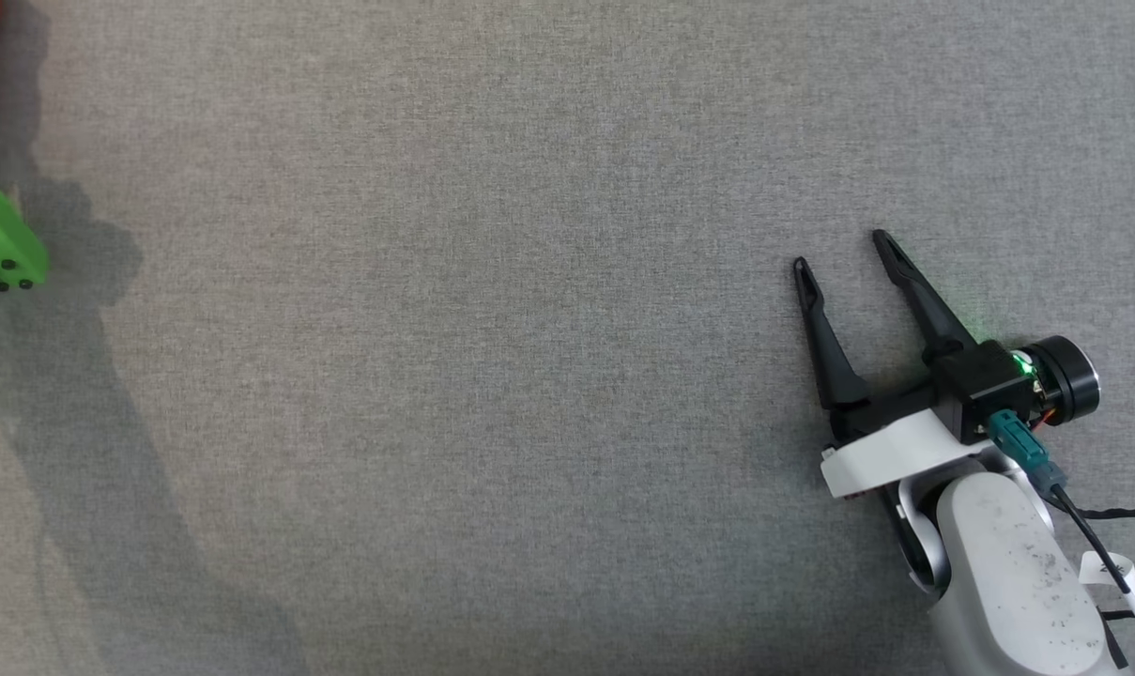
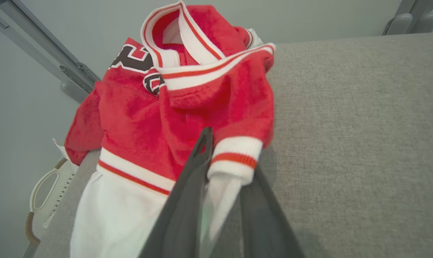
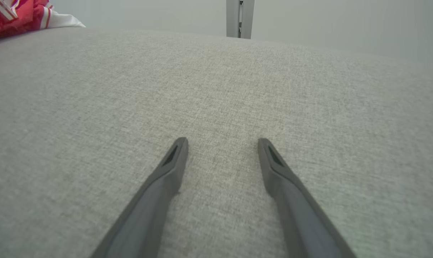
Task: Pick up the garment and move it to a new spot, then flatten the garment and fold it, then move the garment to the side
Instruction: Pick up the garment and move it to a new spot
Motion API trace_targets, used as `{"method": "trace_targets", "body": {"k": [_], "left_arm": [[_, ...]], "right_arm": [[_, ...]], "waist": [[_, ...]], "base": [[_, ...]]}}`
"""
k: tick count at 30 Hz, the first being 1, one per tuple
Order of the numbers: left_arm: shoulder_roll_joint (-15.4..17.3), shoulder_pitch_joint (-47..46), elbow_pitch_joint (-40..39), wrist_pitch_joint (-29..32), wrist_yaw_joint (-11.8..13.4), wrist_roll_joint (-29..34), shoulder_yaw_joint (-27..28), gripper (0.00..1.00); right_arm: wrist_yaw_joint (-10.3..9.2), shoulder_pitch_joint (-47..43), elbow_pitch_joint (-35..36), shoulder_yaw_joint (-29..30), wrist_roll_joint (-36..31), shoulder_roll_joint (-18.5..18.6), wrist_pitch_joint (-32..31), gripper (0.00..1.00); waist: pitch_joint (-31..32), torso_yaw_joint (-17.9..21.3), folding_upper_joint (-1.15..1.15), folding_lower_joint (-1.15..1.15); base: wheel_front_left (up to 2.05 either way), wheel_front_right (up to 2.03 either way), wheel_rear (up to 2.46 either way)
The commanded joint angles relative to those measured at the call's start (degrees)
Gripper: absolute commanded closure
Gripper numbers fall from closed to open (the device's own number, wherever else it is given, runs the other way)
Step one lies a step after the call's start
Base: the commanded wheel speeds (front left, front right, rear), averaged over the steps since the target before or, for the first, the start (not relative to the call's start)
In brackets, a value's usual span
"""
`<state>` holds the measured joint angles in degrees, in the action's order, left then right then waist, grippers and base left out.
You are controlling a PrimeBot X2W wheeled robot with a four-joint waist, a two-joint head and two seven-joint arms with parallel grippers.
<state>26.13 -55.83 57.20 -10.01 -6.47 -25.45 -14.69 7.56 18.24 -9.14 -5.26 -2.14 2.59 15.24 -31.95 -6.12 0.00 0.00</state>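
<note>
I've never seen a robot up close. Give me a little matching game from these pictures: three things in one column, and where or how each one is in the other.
Things:
1. red-and-white fleece garment
2. left claw
3. right claw

States:
A. fingers apart, holding nothing
B. heaped at the edge of the grey fabric tabletop
C. fingers pinching a white sleeve cuff

Pairs: 1-B, 2-C, 3-A

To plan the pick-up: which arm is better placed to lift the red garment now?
Left. The left gripper holds a cuff of the garment between its fingers; the right gripper is open over the grey surface, far from it.
</note>
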Motion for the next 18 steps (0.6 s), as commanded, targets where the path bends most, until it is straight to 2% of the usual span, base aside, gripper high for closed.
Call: {"method": "trace_targets", "body": {"k": [1,9,18], "left_arm": [[0.16,-0.94,0.21,-0.93,0.19,0.39,-0.33,1.0],[1.73,-1.93,-0.2,-4.09,-0.41,1.5,-1.51,1.0],[2.8,-4.32,-6.14,-4.35,-0.98,3.8,-7.0,1.0]], "right_arm": [[-0.14,0.23,-1.86,0.58,0.22,0.57,-0.26,0.0],[-0.13,-0.25,-3.48,-0.52,2.18,0.5,-0.13,0.0],[-0.12,-2.67,-4.74,-1.35,6.02,0.42,-0.1,0.0]], "waist": [[0.55,-0.02,0.0,0.0],[4.88,0.84,0.0,0.0],[15.33,3.58,0.0,0.0]], "base": [[0.0,0.0,0.0],[0.0,0.0,0.0],[0.0,0.0,0.0]]}}
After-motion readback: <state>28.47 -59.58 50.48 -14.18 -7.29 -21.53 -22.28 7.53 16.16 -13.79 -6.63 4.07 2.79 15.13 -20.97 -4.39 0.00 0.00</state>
